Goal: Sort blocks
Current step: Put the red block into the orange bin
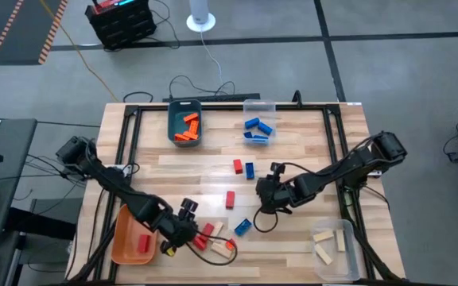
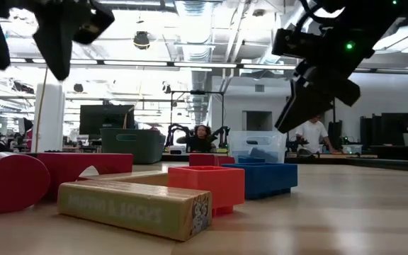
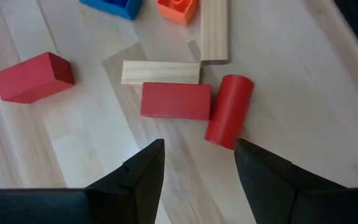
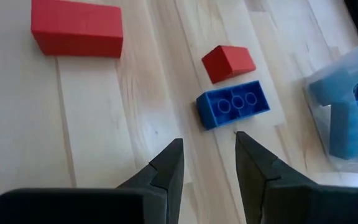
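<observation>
Above the front-left part of the wooden desk (image 1: pixel 308 171), the left gripper (image 3: pixel 199 163) is held open and empty over a cluster of loose blocks: a red rectangular block (image 3: pixel 175 101) touching a red cylindrical block (image 3: pixel 229 111), with two pale wooden blocks (image 3: pixel 160 72) just beyond. Trouble is most likely to come from this crowding; a descent onto the red rectangular block could nudge the cylinder, which would probably roll. Near the desk's middle, the right gripper (image 4: pixel 206 160) is likewise held open and empty near a studded blue plastic block (image 4: pixel 233 104) lying just beside a small red block (image 4: pixel 228 62); the neighbour could be clipped. Sorted blocks are seen in the teal bin (image 1: pixel 171 127), the orange bin (image 1: pixel 124 242) and two clear bins (image 1: pixel 258 106).
</observation>
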`<state>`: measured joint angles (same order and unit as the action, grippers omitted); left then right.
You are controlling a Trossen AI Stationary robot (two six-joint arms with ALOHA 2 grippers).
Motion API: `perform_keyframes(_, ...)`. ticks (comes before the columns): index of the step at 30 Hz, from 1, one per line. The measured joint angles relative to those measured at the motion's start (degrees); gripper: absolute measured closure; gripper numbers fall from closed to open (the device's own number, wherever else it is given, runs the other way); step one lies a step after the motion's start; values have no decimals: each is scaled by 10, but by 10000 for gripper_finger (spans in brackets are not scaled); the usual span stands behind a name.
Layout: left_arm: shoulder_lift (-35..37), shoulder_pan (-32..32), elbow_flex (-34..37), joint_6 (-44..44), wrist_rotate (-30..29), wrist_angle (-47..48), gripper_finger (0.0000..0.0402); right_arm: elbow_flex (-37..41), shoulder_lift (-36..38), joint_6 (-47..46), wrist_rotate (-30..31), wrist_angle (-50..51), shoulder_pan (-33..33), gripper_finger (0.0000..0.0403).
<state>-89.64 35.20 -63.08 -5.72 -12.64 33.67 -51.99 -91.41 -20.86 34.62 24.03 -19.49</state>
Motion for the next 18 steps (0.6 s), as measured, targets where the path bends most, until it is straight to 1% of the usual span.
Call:
perform_keyframes(4,0,1,41,4,0,-76,212,0,4,-2,0,1,0,280)
perform_keyframes(7,0,3,58,13,7,-118,212,0,4,-2,0,2,0,280)
perform_keyframes(10,-1,3,73,12,32,-154,212,0,4,-3,0,2,0,280)
perform_keyframes(15,-26,8,78,18,76,-213,212,0,4,-3,0,2,0,280)
perform_keyframes(18,-43,15,78,41,83,-226,212,0,4,-2,1,2,0,280)
